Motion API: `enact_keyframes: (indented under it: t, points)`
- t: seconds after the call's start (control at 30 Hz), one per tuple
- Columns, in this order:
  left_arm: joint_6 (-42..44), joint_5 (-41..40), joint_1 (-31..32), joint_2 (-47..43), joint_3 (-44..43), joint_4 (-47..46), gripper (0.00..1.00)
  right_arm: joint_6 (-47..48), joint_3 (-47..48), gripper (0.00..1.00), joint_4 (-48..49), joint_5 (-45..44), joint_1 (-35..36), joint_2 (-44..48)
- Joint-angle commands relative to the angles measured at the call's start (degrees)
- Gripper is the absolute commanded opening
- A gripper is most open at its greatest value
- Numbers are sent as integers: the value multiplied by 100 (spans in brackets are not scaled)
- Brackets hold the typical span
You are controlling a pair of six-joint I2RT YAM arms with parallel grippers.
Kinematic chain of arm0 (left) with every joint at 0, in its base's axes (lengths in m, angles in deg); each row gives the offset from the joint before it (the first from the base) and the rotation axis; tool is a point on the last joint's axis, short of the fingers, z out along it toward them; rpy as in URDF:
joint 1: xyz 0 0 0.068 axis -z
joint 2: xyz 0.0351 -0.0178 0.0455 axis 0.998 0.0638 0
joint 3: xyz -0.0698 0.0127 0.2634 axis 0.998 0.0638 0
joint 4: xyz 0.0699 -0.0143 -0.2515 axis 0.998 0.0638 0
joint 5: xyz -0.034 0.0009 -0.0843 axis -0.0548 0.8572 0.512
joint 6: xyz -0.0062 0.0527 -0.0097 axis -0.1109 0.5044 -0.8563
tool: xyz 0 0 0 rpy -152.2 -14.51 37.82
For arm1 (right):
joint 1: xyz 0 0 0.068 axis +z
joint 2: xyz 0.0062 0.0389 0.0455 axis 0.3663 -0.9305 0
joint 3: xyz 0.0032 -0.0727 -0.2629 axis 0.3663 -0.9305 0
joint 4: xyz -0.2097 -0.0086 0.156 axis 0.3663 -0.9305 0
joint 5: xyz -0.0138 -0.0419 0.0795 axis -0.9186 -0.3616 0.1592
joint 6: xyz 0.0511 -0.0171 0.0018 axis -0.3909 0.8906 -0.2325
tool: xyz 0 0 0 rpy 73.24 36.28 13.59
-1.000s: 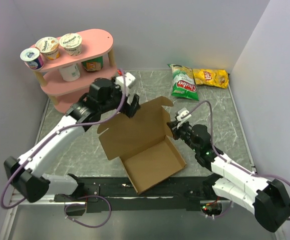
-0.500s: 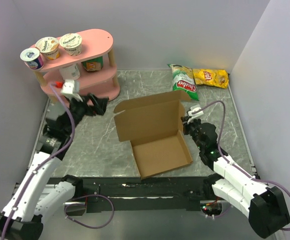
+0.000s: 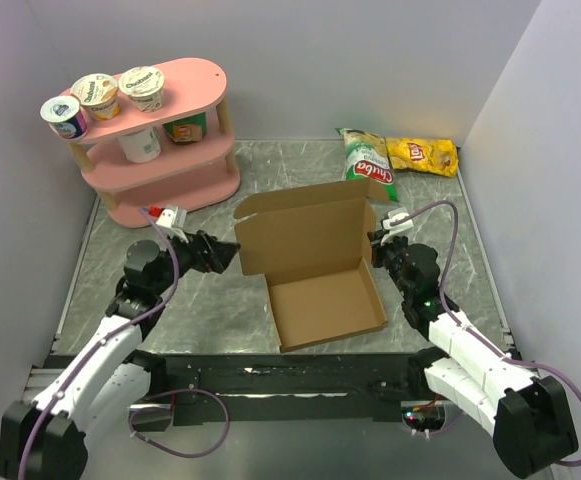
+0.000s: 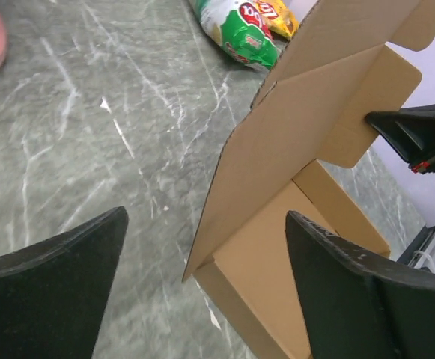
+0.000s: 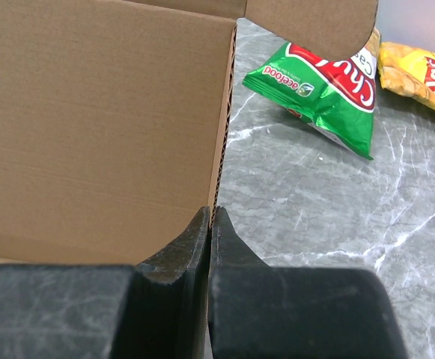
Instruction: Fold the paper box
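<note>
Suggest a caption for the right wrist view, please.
Shut right gripper at the upright paper box edge, chip bags beyond.

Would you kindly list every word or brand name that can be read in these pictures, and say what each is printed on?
"deefood" and "Chuba": on the green chip bag.
"Lay": on the yellow chip bag, cut off at the picture's edge.
Labels on the yogurt cups on the pink shelf: too small to read.
The paper box: no print.
</note>
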Motion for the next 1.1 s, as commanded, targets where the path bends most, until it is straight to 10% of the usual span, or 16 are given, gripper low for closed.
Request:
enact_keyframes:
  t: [0.0,0.23,0.6,1.07]
  points:
    - [28,436,-14,618,-148,-1139,88,66,16,0,-84,31,-45,109]
    - [90,568,56,1173,-227,-1657,76,40,16,0,-119,23,-46,109]
    - [705,-1046,1391,2096,-886,-1088,6,-65,-28,0,-180,102,-28,179]
    - [-306,-4378,3156,3000,-1624,-385,1,-881,-608,0,58,-1980,1175,865]
